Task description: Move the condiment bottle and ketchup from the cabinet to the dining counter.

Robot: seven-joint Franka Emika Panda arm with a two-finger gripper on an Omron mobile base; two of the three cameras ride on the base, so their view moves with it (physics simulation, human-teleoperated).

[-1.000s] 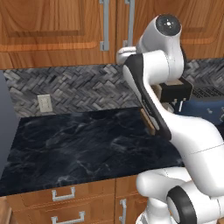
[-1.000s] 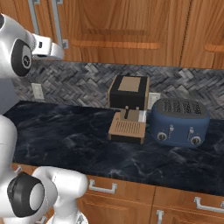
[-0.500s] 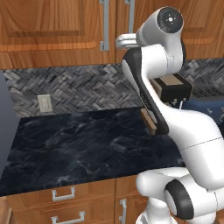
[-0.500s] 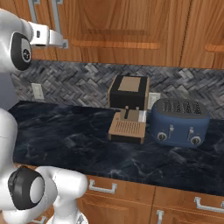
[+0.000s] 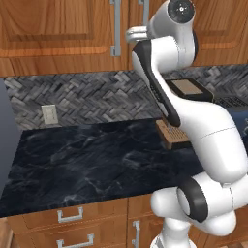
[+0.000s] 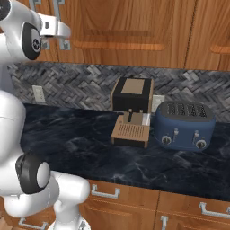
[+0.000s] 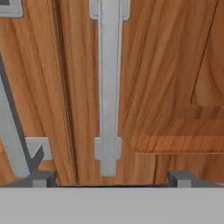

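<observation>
While rising closer to the cabinet (image 7: 166, 65) handle (image 7: 108, 87), the gripper (image 7: 109, 177) stays wide open, empty

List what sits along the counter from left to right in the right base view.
Wall outlet on the tile → black coffee machine with its wooden drip tray in front → blue toaster.
</observation>
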